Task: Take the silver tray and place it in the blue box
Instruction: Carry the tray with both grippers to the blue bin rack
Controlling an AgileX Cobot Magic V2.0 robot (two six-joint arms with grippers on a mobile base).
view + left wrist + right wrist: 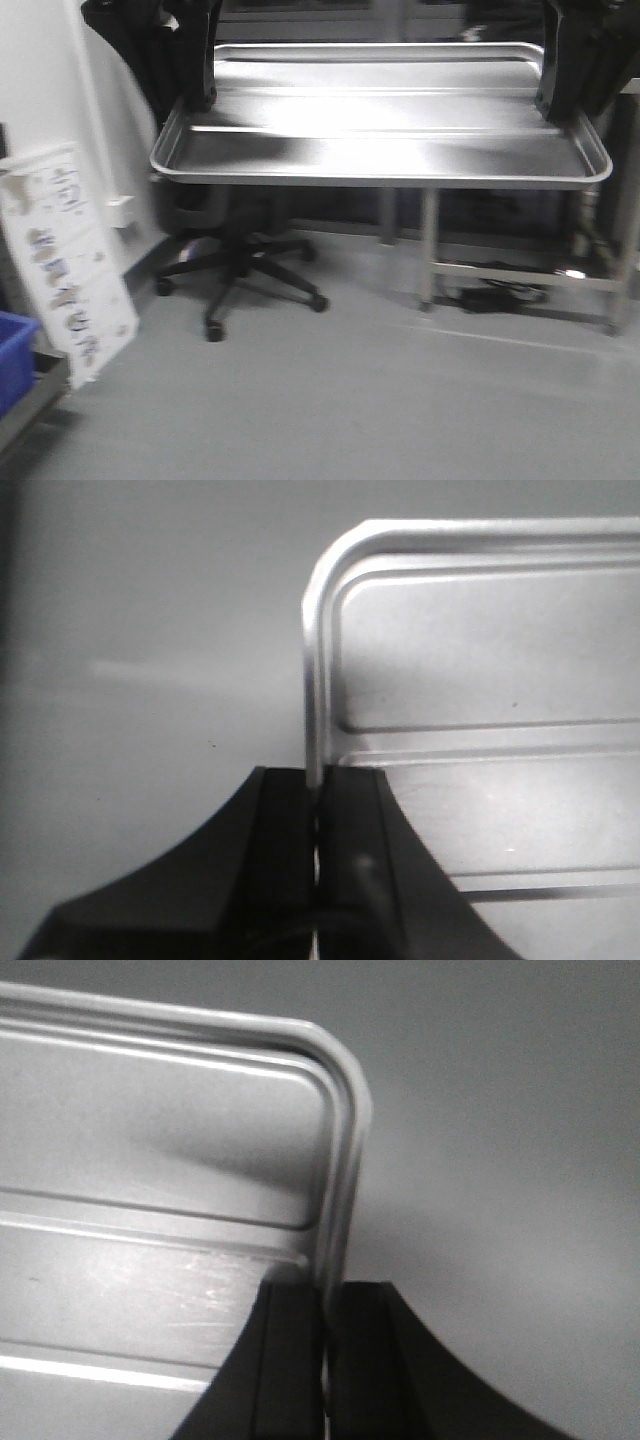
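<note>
Polished, glossy metal is noted for the silver tray [380, 150], with strong glare across its bed; fine scratches are shown in the right wrist view. The left gripper [316, 790] and right gripper [325, 1295] are finished smooth matt black. The blue box [15, 360] is read as plastic. The room floor [400, 400] is smooth, grey, low-sheen.

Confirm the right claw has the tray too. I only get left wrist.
Observer: Yes. Right claw is shut on the tray's end rim, near a corner.
Operator: Tray level?
Observer: Front view shows it roughly level side to side, held up between the right claw and left claw.
Operator: Box in sight?
Observer: Only part of a blue box, at the front view's lower left edge, lower than the tray.
</note>
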